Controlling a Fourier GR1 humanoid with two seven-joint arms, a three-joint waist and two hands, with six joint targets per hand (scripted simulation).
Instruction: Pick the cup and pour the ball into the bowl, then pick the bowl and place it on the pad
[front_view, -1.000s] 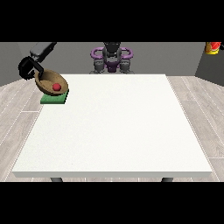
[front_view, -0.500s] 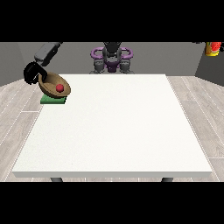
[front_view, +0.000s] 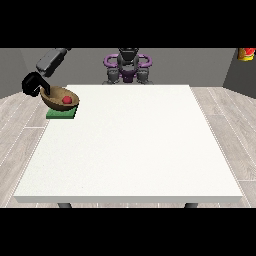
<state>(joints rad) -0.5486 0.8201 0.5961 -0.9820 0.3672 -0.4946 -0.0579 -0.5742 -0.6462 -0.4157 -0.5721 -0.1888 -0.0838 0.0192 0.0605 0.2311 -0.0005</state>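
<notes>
One bowl (front_view: 60, 97) now lower, seemingly on pad (front_view: 62, 114)

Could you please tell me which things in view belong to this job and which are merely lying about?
Job: brown bowl, red ball inside it, green pad beneath, hand at the view's left by the bowl's rim.
Lying about: red-and-yellow object at the top right corner.

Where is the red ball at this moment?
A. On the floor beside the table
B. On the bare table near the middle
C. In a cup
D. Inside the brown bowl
D: the red ball lies inside the brown bowl, over the green pad at the table's corner.
</notes>
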